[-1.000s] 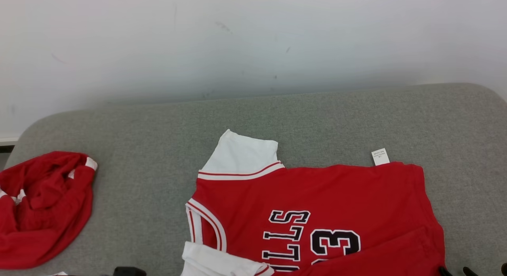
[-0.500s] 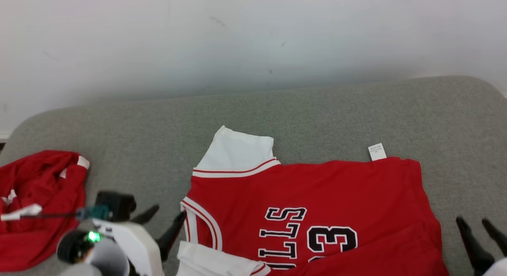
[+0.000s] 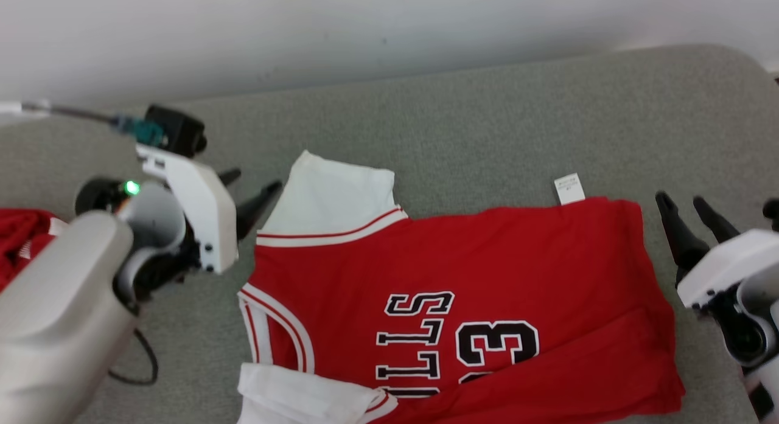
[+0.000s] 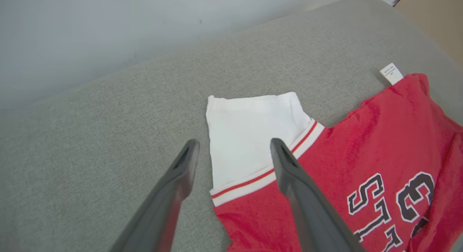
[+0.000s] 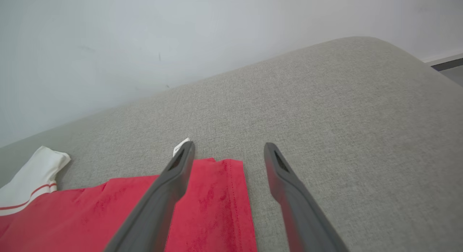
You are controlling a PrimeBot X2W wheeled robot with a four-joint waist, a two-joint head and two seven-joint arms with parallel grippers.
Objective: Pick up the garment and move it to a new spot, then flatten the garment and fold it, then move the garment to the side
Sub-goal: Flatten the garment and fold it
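The garment [image 3: 462, 272] is a red jersey with white sleeves and black lettering, spread flat on the grey cushion [image 3: 487, 120]. My left gripper [image 3: 255, 184] stands open just left of the far white sleeve [image 3: 331, 193]. In the left wrist view the left gripper [image 4: 234, 143] straddles the sleeve [image 4: 253, 129] from above, and I cannot tell if it touches. My right gripper [image 3: 680, 200] is open beside the jersey's far right corner. The right wrist view has the right gripper [image 5: 229, 147] over the hem corner [image 5: 217, 194], holding nothing.
A second red garment [image 3: 24, 235] lies bunched at the left edge, partly behind my left forearm. A white care label [image 3: 569, 188] sticks out from the jersey's far edge. A pale wall [image 3: 304, 28] rises behind the cushion. A dark cable [image 3: 140, 363] loops under the left arm.
The head camera has tilted down. Both arms have come up from the bottom edge to the jersey's far corners, fingers spread.
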